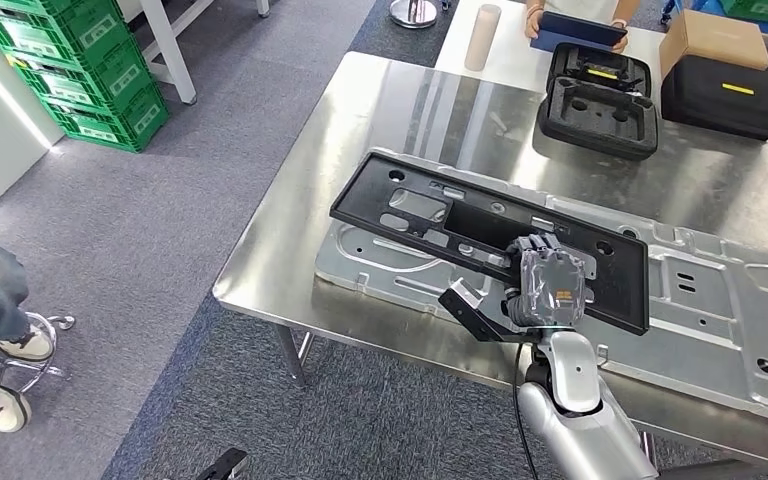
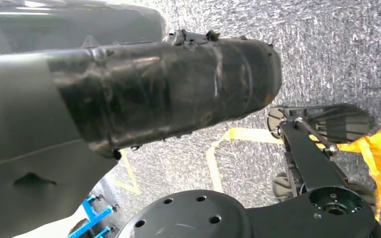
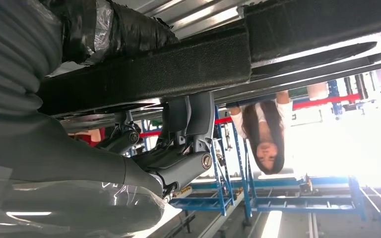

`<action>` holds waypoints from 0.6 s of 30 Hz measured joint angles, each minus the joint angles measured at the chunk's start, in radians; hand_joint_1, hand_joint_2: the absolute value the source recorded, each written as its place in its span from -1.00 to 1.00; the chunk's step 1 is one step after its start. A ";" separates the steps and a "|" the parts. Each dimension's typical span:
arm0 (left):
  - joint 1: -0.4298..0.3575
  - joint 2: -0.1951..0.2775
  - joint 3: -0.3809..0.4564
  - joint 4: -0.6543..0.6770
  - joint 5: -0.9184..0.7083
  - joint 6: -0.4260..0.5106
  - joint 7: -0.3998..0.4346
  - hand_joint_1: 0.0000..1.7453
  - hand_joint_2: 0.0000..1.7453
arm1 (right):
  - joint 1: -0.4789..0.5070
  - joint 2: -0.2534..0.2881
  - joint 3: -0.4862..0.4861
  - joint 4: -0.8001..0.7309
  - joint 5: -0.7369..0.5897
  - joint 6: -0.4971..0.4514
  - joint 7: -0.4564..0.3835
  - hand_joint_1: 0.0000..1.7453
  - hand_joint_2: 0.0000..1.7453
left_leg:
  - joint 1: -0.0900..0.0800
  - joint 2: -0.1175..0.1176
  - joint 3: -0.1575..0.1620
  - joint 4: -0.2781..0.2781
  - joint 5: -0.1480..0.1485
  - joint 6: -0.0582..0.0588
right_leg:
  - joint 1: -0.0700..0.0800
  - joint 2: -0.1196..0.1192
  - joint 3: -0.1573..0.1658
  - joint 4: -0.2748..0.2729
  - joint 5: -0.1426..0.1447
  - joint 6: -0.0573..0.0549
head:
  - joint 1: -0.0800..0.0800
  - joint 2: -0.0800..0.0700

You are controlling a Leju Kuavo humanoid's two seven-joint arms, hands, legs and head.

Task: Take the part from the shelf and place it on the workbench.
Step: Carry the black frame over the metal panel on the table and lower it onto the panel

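The black panel [image 1: 480, 225] is gripped at its near long edge by the right hand [image 1: 548, 285], fingers over the top face and thumb beneath, so that the flat part is kept level. The panel lies ahead of the hand, held above a grey metal sheet [image 1: 720, 300] on the steel workbench [image 1: 400, 100]. Placement is judged not yet complete; lowering and release remain. The left hand is empty, lowered beside the body.
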 joint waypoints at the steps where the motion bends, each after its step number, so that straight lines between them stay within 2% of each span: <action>1: 0.000 0.000 0.000 0.000 0.000 0.000 0.000 -1.00 -1.00 | 0.001 0.000 0.001 0.001 -0.001 0.000 0.000 1.00 1.00 | -0.002 -0.001 0.011 -0.002 -0.007 -0.001 | 0.003 0.000 0.009 -0.051 0.044 -0.010 | 0.000 0.000; 2: 0.000 0.000 0.000 0.000 0.000 0.000 0.000 -1.00 -1.00 | 0.001 -0.001 0.002 0.002 -0.002 0.000 0.000 1.00 1.00 | -0.003 -0.001 0.024 -0.007 -0.014 -0.001 | 0.009 0.000 0.032 -0.126 0.096 -0.026 | 0.001 0.000; 3: 0.000 0.000 0.000 0.000 0.000 -0.001 0.000 -1.00 -1.00 | 0.000 -0.001 0.002 0.002 -0.003 0.000 0.000 1.00 1.00 | -0.005 -0.001 0.037 -0.014 -0.019 -0.002 | 0.017 -0.001 0.055 -0.193 0.135 -0.043 | -0.001 0.000; 4: 0.000 -0.002 0.000 0.000 0.000 -0.001 0.001 -1.00 -1.00 | -0.001 -0.001 0.003 0.002 -0.004 0.000 0.000 1.00 1.00 | -0.003 -0.001 0.048 -0.027 -0.021 -0.005 | 0.025 0.000 0.077 -0.247 0.159 -0.059 | -0.003 0.000; 5: 0.000 -0.005 0.000 0.000 0.000 -0.001 0.001 -1.00 -1.00 | -0.002 0.000 0.004 0.001 -0.004 0.000 0.000 1.00 1.00 | 0.001 -0.001 0.058 -0.043 -0.020 -0.010 | 0.032 0.000 0.098 -0.286 0.168 -0.071 | -0.003 0.000; 6: 0.000 -0.008 0.000 0.000 0.000 -0.001 0.001 -1.00 -1.00 | -0.003 0.000 0.005 0.001 -0.004 0.000 -0.001 1.00 1.00 | 0.003 0.001 0.068 -0.056 -0.014 -0.018 | 0.036 0.000 0.115 -0.310 0.163 -0.079 | -0.004 0.000; 8: -0.001 -0.011 0.000 0.000 0.000 -0.001 0.000 -1.00 -1.00 | -0.003 0.000 0.007 0.002 -0.005 0.000 -0.001 1.00 1.00 | 0.004 0.005 0.090 -0.077 -0.007 -0.029 | 0.037 0.000 0.158 -0.360 0.161 -0.087 | -0.002 0.000; 9: -0.002 -0.011 0.000 0.000 0.000 -0.001 0.000 -1.00 -1.00 | -0.003 -0.001 0.007 0.003 -0.005 0.000 0.000 1.00 1.00 | 0.001 0.007 0.092 -0.066 -0.012 -0.030 | 0.035 -0.001 0.178 -0.381 0.161 -0.086 | -0.002 0.000; 10: -0.003 -0.011 0.000 0.000 0.000 -0.001 0.000 -1.00 -1.00 | -0.004 -0.002 0.008 0.004 -0.006 0.000 0.000 1.00 1.00 | -0.002 0.008 0.082 -0.037 -0.027 -0.030 | 0.032 -0.002 0.194 -0.393 0.161 -0.084 | -0.003 0.000; 11: -0.004 -0.010 0.000 0.000 0.000 -0.001 0.001 -1.00 -1.00 | -0.004 -0.001 0.008 0.005 -0.006 0.000 0.000 1.00 1.00 | -0.004 0.008 0.052 0.018 -0.050 -0.028 | 0.029 -0.002 0.207 -0.402 0.159 -0.081 | -0.003 0.000; 13: -0.004 -0.005 0.000 0.000 0.000 -0.001 0.001 -1.00 -1.00 | -0.003 0.000 0.010 0.008 -0.007 0.000 0.000 1.00 1.00 | -0.009 0.009 -0.033 0.152 -0.103 -0.029 | 0.030 0.000 0.217 -0.398 0.148 -0.076 | -0.004 0.000; 14: -0.003 -0.001 0.000 0.000 0.000 0.000 0.001 -1.00 -1.00 | 0.000 0.000 0.011 0.010 -0.007 0.000 0.000 1.00 1.00 | -0.010 0.009 -0.070 0.195 -0.114 -0.032 | 0.030 0.001 0.220 -0.392 0.139 -0.074 | -0.004 0.000; 15: -0.001 0.002 -0.001 0.000 0.000 0.003 -0.001 -1.00 -1.00 | 0.003 0.000 0.012 0.013 -0.007 0.000 0.000 1.00 1.00 | -0.010 0.010 -0.091 0.205 -0.104 -0.035 | 0.029 0.003 0.223 -0.382 0.128 -0.072 | -0.004 0.000; 16: 0.000 0.006 -0.001 0.000 0.000 0.007 -0.002 -1.00 -1.00 | 0.005 0.000 0.013 0.015 -0.008 0.000 0.001 1.00 1.00 | -0.009 0.010 -0.097 0.178 -0.069 -0.040 | 0.027 0.005 0.224 -0.369 0.116 -0.067 | -0.004 0.000; 17: 0.001 0.009 -0.001 0.000 0.000 0.011 -0.004 -1.00 -1.00 | 0.006 0.000 0.013 0.016 -0.009 0.000 0.002 1.00 1.00 | -0.006 0.010 -0.088 0.122 -0.015 -0.045 | 0.025 0.007 0.225 -0.354 0.102 -0.061 | -0.004 0.000; 18: 0.001 0.010 -0.001 0.000 0.000 0.015 -0.005 -1.00 -1.00 | 0.006 0.000 0.014 0.017 -0.011 0.000 0.005 1.00 1.00 | -0.005 0.010 -0.076 0.068 0.025 -0.050 | 0.023 0.008 0.225 -0.337 0.088 -0.054 | -0.004 0.000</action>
